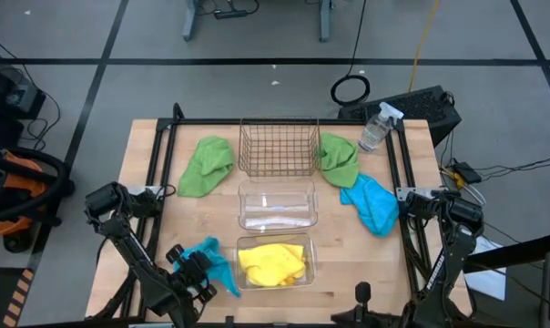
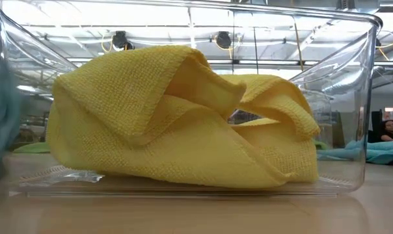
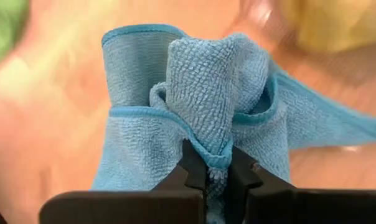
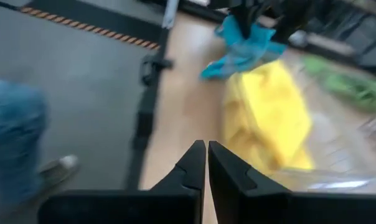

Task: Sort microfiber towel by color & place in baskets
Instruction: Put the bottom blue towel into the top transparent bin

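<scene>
Risk of the blue towel (image 3: 200, 118) slipping loose on lifting: left gripper (image 3: 218, 171) closed on only a thin bunched fold. Soft, ribbed, sky blue, crumpled in the left gripper just beside the clear basket (image 1: 310, 244) holding yellow towels (image 1: 272, 263). Right gripper (image 4: 206, 158) closed, empty.

Towels (image 1: 271, 264) in nearest basket (image 1: 310, 244)

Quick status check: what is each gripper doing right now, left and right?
Left gripper: shut on the sky-blue microfiber towel, near the table's front-left.
Right gripper: shut, holding nothing, moving at the table's front edge, right of centre.
</scene>
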